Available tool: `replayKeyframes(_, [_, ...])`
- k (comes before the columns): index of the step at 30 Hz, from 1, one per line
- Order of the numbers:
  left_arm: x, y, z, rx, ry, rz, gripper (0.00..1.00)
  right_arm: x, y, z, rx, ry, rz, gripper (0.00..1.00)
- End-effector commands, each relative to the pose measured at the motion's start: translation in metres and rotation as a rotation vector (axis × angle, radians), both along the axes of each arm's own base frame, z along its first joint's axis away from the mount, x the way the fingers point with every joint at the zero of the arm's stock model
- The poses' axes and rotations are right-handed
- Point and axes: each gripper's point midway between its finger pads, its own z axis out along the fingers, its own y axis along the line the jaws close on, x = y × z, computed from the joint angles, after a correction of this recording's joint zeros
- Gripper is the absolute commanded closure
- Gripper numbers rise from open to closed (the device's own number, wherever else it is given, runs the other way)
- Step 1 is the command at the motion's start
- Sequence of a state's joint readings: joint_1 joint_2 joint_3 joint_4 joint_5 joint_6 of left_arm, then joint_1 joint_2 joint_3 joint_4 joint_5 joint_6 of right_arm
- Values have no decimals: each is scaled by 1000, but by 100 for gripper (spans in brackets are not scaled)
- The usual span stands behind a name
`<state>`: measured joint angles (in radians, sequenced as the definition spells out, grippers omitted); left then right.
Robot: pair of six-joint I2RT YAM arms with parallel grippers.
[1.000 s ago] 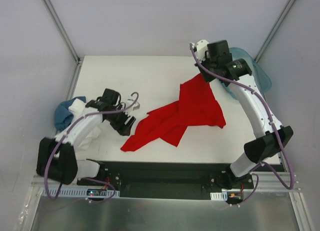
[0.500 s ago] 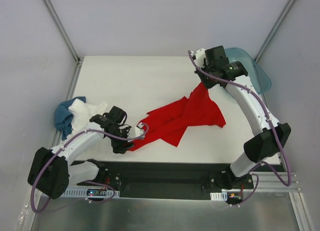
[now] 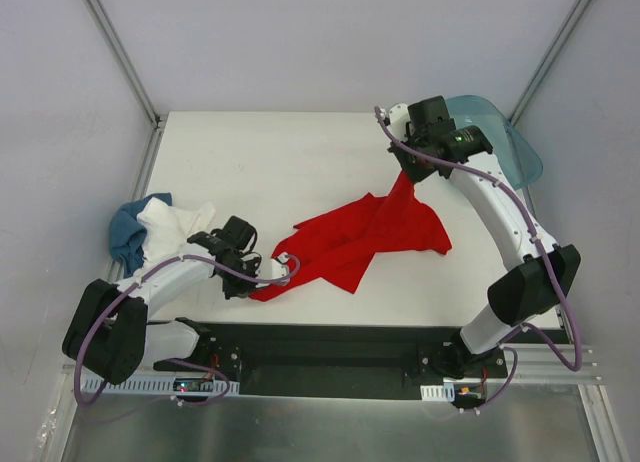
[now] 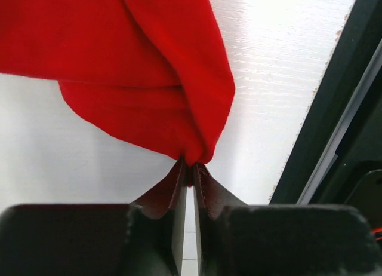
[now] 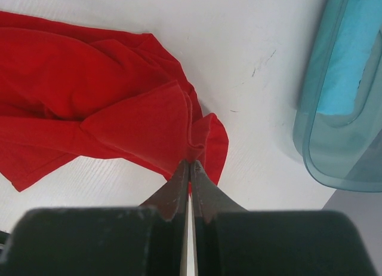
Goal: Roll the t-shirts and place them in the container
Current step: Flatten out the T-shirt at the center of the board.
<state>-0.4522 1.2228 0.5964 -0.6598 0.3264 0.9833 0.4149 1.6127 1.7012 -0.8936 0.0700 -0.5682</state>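
Observation:
A bright red t-shirt [image 3: 370, 232] lies crumpled across the middle of the white table. My left gripper [image 3: 262, 279] is shut on its near left corner [image 4: 197, 147], right at the table's front edge. My right gripper [image 3: 405, 172] is shut on the far right edge of the same red t-shirt [image 5: 119, 120] and holds it raised off the table. A white t-shirt [image 3: 178, 225] and a blue t-shirt [image 3: 126, 232] lie piled at the left edge. A turquoise t-shirt [image 5: 352, 55] shows folded inside the teal tub.
A translucent teal plastic tub [image 3: 505, 132] stands at the back right corner, behind my right arm; its rim [image 5: 316, 132] is close to the right gripper. Black rail [image 4: 334, 120] borders the table's front edge, just beside the left gripper. Metal frame posts rise at the back corners.
My left gripper swung from near the pile down to the red shirt's near corner and closed on it. My right gripper lowered slightly, still holding the shirt's far edge.

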Motion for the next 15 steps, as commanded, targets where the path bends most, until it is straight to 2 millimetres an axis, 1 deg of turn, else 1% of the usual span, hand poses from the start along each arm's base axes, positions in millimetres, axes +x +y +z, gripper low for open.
replayKeyframes(1, [21,-10,16,-31,-74,-9,100,-2,-14,18,-6,-56,-41,99])
replayKeyframes(2, [31,-13,31,-47,-120,-1,100,4,-22,27,-26,-90,-61,99])
replayKeyframes(3, [39,-16,42,-63,-146,18,100,9,-28,34,-31,-112,-79,99])
replayKeyframes(4, [51,-12,55,-77,-180,64,100,18,-44,44,-32,-141,-123,99])
replayKeyframes(5, [74,-17,87,-124,-260,100,100,30,-52,65,-18,-193,-152,99])
replayKeyframes(6, [88,-14,105,-144,-293,169,100,38,-63,79,-8,-229,-184,99])
replayKeyframes(7, [105,-4,120,-151,-316,249,100,44,-81,90,5,-249,-227,99])
replayKeyframes(8, [132,-1,161,-192,-404,306,100,52,-88,94,4,-257,-231,99])
replayKeyframes(9, [140,5,177,-211,-399,375,100,57,-96,124,21,-328,-242,99])
replayKeyframes(10, [154,22,194,-220,-430,457,100,60,-109,130,25,-340,-256,99])
replayKeyframes(11, [175,27,228,-250,-494,502,100,61,-113,141,26,-365,-241,99])
replayKeyframes(13, [189,41,256,-283,-523,606,100,62,-125,167,3,-443,-222,99])
replayKeyframes(14, [201,51,283,-305,-579,652,100,62,-129,176,-2,-475,-227,99])
replayKeyframes(15, [204,55,296,-333,-593,699,100,61,-133,187,-8,-511,-231,99])
